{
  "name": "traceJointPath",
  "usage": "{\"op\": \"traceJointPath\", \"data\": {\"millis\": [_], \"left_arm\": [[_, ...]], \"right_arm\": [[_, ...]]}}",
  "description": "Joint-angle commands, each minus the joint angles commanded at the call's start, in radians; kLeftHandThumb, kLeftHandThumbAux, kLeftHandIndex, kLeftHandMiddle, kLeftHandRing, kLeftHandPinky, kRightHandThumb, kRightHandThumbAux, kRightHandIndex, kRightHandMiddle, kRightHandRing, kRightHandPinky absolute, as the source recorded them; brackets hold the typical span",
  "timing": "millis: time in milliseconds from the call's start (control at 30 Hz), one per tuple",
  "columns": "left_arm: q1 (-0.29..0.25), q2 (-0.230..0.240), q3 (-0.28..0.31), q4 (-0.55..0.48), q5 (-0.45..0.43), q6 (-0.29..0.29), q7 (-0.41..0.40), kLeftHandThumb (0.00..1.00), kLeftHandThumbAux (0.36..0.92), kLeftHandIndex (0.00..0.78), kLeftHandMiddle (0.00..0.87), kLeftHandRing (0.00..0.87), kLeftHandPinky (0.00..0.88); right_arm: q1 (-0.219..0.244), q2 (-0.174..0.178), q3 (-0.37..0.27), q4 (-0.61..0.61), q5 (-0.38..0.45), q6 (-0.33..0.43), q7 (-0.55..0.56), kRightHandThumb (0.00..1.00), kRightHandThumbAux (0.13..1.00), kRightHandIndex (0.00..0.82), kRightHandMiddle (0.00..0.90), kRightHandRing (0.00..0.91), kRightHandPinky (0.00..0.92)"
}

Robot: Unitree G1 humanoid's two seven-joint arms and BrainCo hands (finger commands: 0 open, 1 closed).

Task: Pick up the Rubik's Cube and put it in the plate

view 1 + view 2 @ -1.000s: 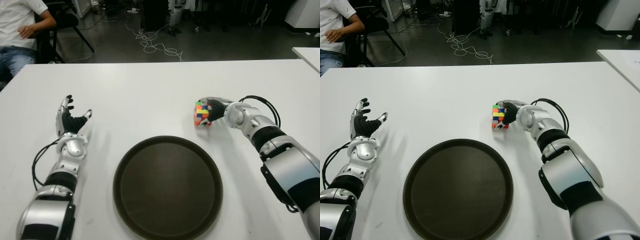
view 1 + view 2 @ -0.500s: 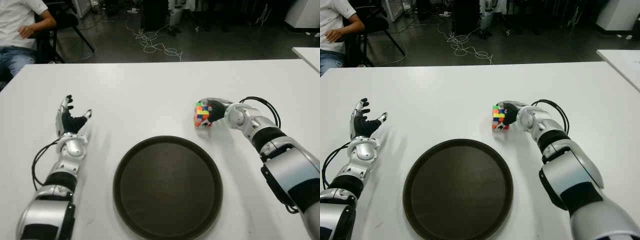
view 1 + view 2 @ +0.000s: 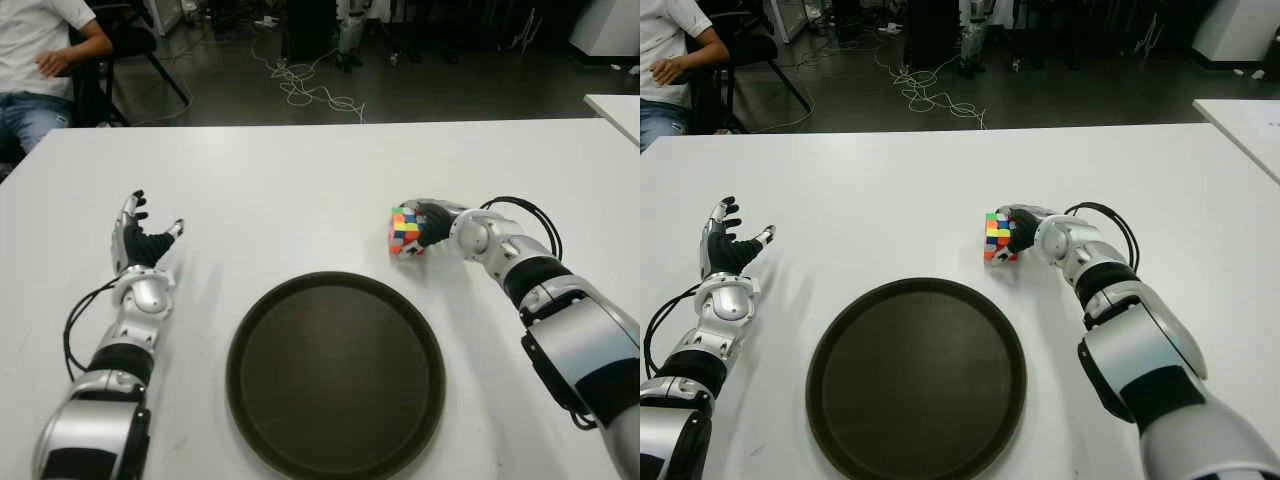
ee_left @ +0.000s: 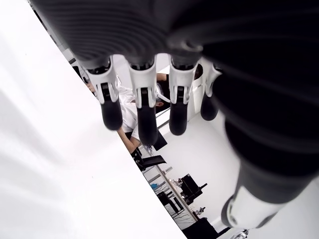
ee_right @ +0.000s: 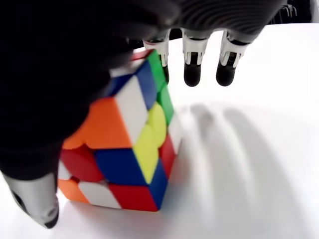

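Note:
The Rubik's Cube (image 3: 404,231) stands on the white table (image 3: 300,200), just beyond the far right rim of the dark round plate (image 3: 262,330). My right hand (image 3: 424,220) is against the cube's right side. In the right wrist view the cube (image 5: 127,144) sits close under the palm, slightly tilted. The fingers (image 5: 192,67) reach straight out past its top edge and the thumb (image 5: 35,199) lies by its lower corner. None of them curl around it. My left hand (image 3: 141,240) shows on the table to the left of the plate, with its fingers (image 4: 142,112) spread and nothing in them.
A seated person (image 3: 40,60) is beyond the table's far left corner. Cables (image 3: 310,90) trail over the dark floor behind the table. The corner of a second white table (image 3: 615,105) shows at the right edge.
My right wrist has shifted slightly to the right and nearer. The cube has barely moved. The left hand is still.

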Motion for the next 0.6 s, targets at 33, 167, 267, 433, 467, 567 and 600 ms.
{"op": "traceJointPath", "data": {"millis": [33,167,267,433,467,567,600], "left_arm": [[0.000,0.000,0.000,0.000,0.000,-0.001,0.000,0.221,0.755,0.108,0.179,0.186,0.216],[0.001,0.000,-0.001,-0.001,0.001,-0.006,0.000,0.229,0.760,0.109,0.175,0.181,0.205],[0.001,0.001,-0.002,0.001,0.002,-0.006,-0.001,0.230,0.761,0.108,0.173,0.174,0.189],[0.002,0.001,-0.005,-0.003,0.005,-0.003,0.000,0.218,0.756,0.106,0.173,0.172,0.183],[0.002,0.002,-0.005,-0.003,0.006,-0.003,0.000,0.216,0.755,0.106,0.173,0.172,0.181],[0.002,0.002,-0.005,-0.003,0.006,-0.003,0.000,0.212,0.755,0.106,0.172,0.171,0.179],[0.002,0.001,-0.005,-0.004,0.006,-0.001,0.002,0.211,0.754,0.106,0.172,0.171,0.178]], "right_arm": [[0.001,0.000,0.000,0.000,0.001,-0.001,-0.002,0.000,0.694,0.002,0.020,0.019,0.000],[0.006,-0.001,-0.009,-0.002,0.010,-0.013,-0.012,0.000,0.702,0.006,0.027,0.024,0.000],[0.011,0.000,-0.015,-0.002,0.017,-0.019,-0.018,0.000,0.696,0.004,0.029,0.025,0.000],[0.011,0.001,-0.012,0.000,0.014,-0.019,-0.013,0.000,0.677,0.002,0.031,0.027,0.000],[0.011,0.001,-0.012,-0.001,0.014,-0.019,-0.012,0.000,0.675,0.001,0.029,0.025,0.000],[0.010,0.001,-0.012,0.000,0.013,-0.019,-0.012,0.000,0.672,0.000,0.026,0.024,0.000],[0.011,-0.001,-0.007,-0.001,0.008,-0.024,-0.019,0.000,0.672,0.000,0.026,0.024,0.000]]}}
